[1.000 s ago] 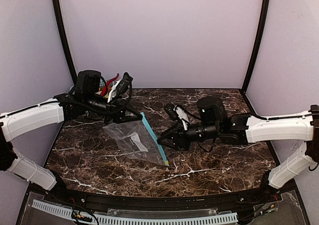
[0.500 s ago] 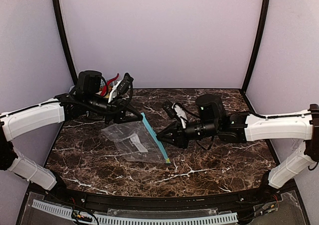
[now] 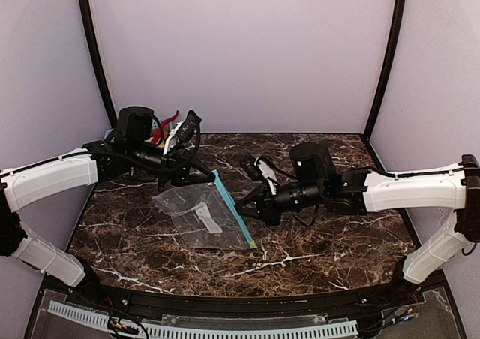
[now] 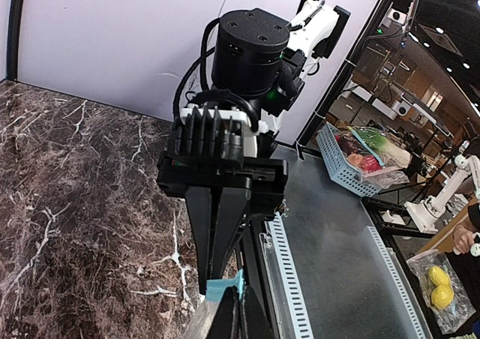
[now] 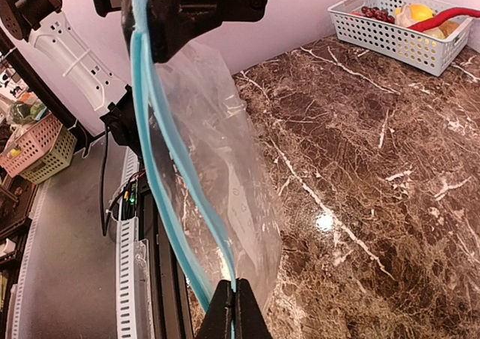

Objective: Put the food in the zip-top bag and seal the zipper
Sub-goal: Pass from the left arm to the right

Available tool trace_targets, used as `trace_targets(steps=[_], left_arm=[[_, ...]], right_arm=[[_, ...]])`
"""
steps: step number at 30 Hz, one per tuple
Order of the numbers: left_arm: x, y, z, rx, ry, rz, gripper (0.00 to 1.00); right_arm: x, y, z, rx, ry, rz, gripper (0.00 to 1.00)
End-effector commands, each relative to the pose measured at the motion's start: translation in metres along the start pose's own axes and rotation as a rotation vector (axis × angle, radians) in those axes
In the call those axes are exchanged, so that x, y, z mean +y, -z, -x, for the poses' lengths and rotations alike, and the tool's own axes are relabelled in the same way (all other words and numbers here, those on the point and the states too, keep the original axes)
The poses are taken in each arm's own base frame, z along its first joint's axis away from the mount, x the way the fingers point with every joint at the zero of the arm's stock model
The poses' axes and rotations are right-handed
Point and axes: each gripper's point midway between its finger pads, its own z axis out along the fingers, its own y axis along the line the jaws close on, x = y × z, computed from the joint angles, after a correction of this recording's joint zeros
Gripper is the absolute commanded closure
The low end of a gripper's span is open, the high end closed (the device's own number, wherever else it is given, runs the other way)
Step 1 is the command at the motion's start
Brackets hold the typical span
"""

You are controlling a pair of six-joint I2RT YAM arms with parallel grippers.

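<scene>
The clear zip-top bag (image 3: 201, 217) hangs over the marble table between both arms. Its teal zipper (image 3: 234, 213) runs from far left to near right. My left gripper (image 3: 211, 176) is shut on the zipper's (image 4: 225, 286) far end; its fingers (image 4: 202, 234) are pressed together. My right gripper (image 3: 244, 206) is shut on the zipper's middle. In the right wrist view the bag (image 5: 225, 151) has its two teal strips (image 5: 160, 129) apart, and my right gripper (image 5: 235, 283) pinches the right-hand strip. The food, with dark grapes (image 5: 373, 12) and a yellow piece (image 5: 417, 12), lies in a basket.
The white mesh basket (image 5: 390, 43) stands at the table's back left corner, behind my left arm (image 3: 52, 178); a red piece (image 3: 166, 123) sticks out of it. Walls close in the back and both sides. A perforated rail (image 3: 225, 329) lines the near edge.
My right gripper has shut on the zipper and shifted slightly left and away. The bag's near end has stayed in about the same place. The left arm has not moved.
</scene>
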Motion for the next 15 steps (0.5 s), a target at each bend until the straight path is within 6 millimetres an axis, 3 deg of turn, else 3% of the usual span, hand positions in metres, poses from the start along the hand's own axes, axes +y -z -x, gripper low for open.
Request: trace_targets(steps=[1,4,5,8,9,11,15], left_arm=[[-0.007,0.0,0.008,-0.006,-0.017,-0.023,0.99],[-0.003,0.001,0.008,-0.006,-0.028,0.015,0.99],[0.002,0.002,0.008,-0.003,-0.031,0.051,0.94],[0.013,0.008,0.009,0.0,-0.067,0.158,0.68],[0.023,0.011,0.009,0.002,-0.08,0.225,0.54],[0.032,0.02,0.012,-0.004,-0.113,0.333,0.4],[0.044,0.042,0.023,-0.042,-0.177,0.523,0.27]], right_arm=[[0.011,0.001,0.021,-0.052,0.037,0.031,1.0],[0.006,0.006,0.023,-0.06,0.031,-0.015,1.0],[0.002,0.008,0.023,-0.058,0.026,-0.043,1.0],[-0.017,0.016,0.021,-0.035,0.003,-0.178,1.0],[-0.023,0.02,0.018,-0.02,-0.005,-0.22,1.0],[-0.038,0.031,0.013,0.011,-0.022,-0.319,1.0],[-0.069,0.063,0.002,0.068,-0.064,-0.526,1.0]])
